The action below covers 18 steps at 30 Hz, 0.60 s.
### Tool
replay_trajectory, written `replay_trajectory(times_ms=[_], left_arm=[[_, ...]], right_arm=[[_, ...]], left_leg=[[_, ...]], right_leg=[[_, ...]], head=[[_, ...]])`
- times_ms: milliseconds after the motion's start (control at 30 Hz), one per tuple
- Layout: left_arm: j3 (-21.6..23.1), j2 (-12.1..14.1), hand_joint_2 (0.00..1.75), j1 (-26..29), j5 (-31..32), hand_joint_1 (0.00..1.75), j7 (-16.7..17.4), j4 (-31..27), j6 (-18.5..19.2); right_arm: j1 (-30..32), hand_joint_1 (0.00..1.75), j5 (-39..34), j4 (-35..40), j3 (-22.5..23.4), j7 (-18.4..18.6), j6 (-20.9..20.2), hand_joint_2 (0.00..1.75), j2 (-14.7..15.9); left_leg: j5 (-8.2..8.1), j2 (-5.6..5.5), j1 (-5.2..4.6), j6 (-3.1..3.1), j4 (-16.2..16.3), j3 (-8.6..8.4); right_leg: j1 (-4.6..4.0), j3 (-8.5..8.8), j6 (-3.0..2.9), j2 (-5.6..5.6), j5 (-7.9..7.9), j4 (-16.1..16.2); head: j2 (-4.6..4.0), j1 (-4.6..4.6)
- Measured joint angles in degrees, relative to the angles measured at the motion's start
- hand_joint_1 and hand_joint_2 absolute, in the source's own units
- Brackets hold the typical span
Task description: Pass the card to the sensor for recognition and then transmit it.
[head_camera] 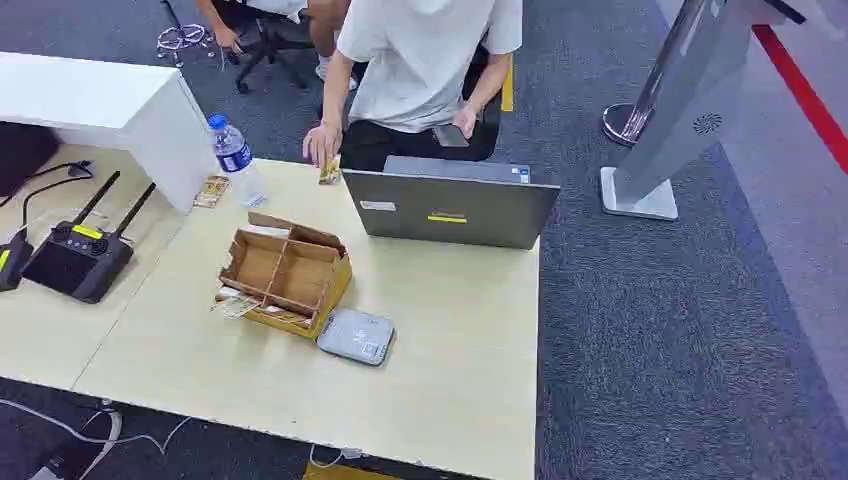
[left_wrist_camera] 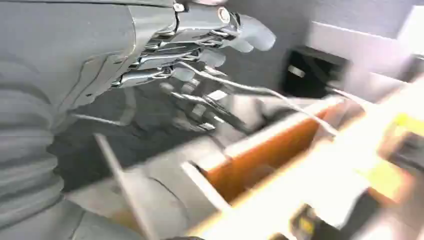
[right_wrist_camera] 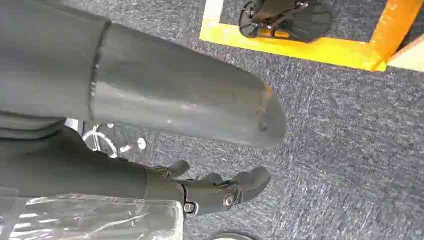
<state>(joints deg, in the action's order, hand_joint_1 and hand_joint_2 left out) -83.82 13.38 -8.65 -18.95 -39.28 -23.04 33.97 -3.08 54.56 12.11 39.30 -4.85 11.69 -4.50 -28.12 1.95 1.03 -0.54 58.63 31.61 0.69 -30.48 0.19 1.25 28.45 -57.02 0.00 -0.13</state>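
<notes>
1. Black and farthest left of the cardboard box (head_camera: pixel 288 270), a controller (head_camera: pixel 78 257) with two antennas lies on the pale wooden table (head_camera: pixel 450 380).
2. The left hand (left_wrist_camera: pixel 200 65) shows in its wrist view with its fingers stretched out and apart, and nothing in them. The picture is blurred, so I judge only that it hangs near a table edge, low and to the left of the box.
3. Behind the box on its left, a water bottle (head_camera: pixel 236 158) stands upright.
4. The card (head_camera: pixel 236 304) pokes out at the box's near left corner, touching it. It is too small to tell whether it is one card or several. Its long axis seems to point away from the box, leftwards.
5. Just beside the box's near right corner, touching or almost touching it, the grey sensor (head_camera: pixel 356 335) lies flat.
6. Behind the box to the right stands an open laptop (head_camera: pixel 450 207), with a seated person (head_camera: pixel 420 60) beyond it.
7. The right hand (right_wrist_camera: pixel 220 192) hangs over carpet, well away from the box, with its fingers loosely bent, apart and holding nothing. The card lies on the box's left side, so the left hand looks the nearer. The reach would go forward and right, and the sensor lies a short way past the card.
</notes>
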Motion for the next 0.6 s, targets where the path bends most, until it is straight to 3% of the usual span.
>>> replay_trajectory(times_ms=[133,200,267,333,367,400,433,533,600], left_arm=[[-0.79,0.26,1.75,-2.33,-0.08,0.0,-0.66,-2.62,8.06],[-0.61,-0.35,1.75,-5.32,0.27,0.0,-0.66,-7.53,9.66],[0.79,-2.52,1.75,-7.66,0.11,0.0,-0.59,-15.53,8.47],[5.61,-7.73,1.75,-9.4,-0.19,0.0,-0.26,-27.66,1.54],[9.97,-10.96,1.75,-9.7,1.35,0.0,-0.13,-37.09,-6.5],[13.68,-13.33,1.75,-9.8,3.25,0.0,-0.15,-42.54,-12.11],[19.81,-15.21,1.75,-10.16,7.13,0.0,-0.39,-50.07,-20.81],[38.63,-17.6,1.75,-14.39,25.32,0.0,-0.16,-65.83,-44.89],[51.18,-17.66,1.75,-18.65,33.76,0.0,1.47,-72.59,-54.14]], right_arm=[[-0.12,0.0,1.16,-0.24,0.33,0.15,-0.26,0.0,-0.11],[-0.37,0.0,1.92,-0.31,0.52,0.24,-0.28,0.0,-0.17],[-0.7,0.0,2.45,-0.33,0.79,0.28,-0.31,0.0,-0.28],[-0.89,0.0,3.23,-0.35,0.9,0.68,-0.31,0.0,-0.46],[-1.01,0.0,3.81,-0.39,0.94,1.02,-0.31,0.0,-0.63],[-1.21,0.0,4.23,-0.39,0.96,1.29,-0.31,0.0,-0.68],[-1.48,0.0,4.73,-0.44,0.96,1.63,-0.31,0.0,-0.78],[-2.24,0.0,6.68,-0.46,0.94,2.88,-0.44,0.0,-0.92],[-2.87,0.0,7.41,-0.48,0.94,3.32,-0.5,0.0,-1.01]], left_leg=[[0.1,-0.08,0.06,0.0,0.01,0.04],[0.26,-0.27,0.14,-0.13,0.02,0.14],[0.31,-0.27,0.1,-0.19,0.02,0.19],[0.48,-0.31,0.1,-0.16,0.06,0.24],[0.54,-0.39,0.12,-0.13,0.07,0.39],[0.6,-0.44,0.17,-0.12,0.12,0.52],[0.68,-0.51,0.18,-0.05,0.24,0.73],[1.11,-0.81,0.24,0.1,0.35,1.38],[1.24,-0.9,0.2,0.05,0.34,1.65]], right_leg=[[-0.03,-0.2,-0.08,0.1,-0.05,0.01],[-0.13,-0.3,-0.2,0.27,-0.14,0.03],[-0.12,-0.35,-0.3,0.27,-0.29,0.01],[-0.12,-0.46,-0.18,0.28,-0.4,0.05],[-0.14,-0.49,-0.19,0.4,-0.46,0.03],[-0.19,-0.5,-0.14,0.42,-0.56,0.02],[-0.19,-0.74,-0.16,0.48,-0.71,0.05],[-0.31,-1.15,-0.03,0.79,-0.97,0.02],[-0.29,-1.25,0.01,0.88,-1.26,0.0]], head=[[0.0,-0.11],[0.0,-0.04],[0.0,-0.09],[0.0,-0.2],[0.0,-0.22],[0.0,-0.2],[0.0,-0.13],[0.0,-0.15],[0.0,0.04]])
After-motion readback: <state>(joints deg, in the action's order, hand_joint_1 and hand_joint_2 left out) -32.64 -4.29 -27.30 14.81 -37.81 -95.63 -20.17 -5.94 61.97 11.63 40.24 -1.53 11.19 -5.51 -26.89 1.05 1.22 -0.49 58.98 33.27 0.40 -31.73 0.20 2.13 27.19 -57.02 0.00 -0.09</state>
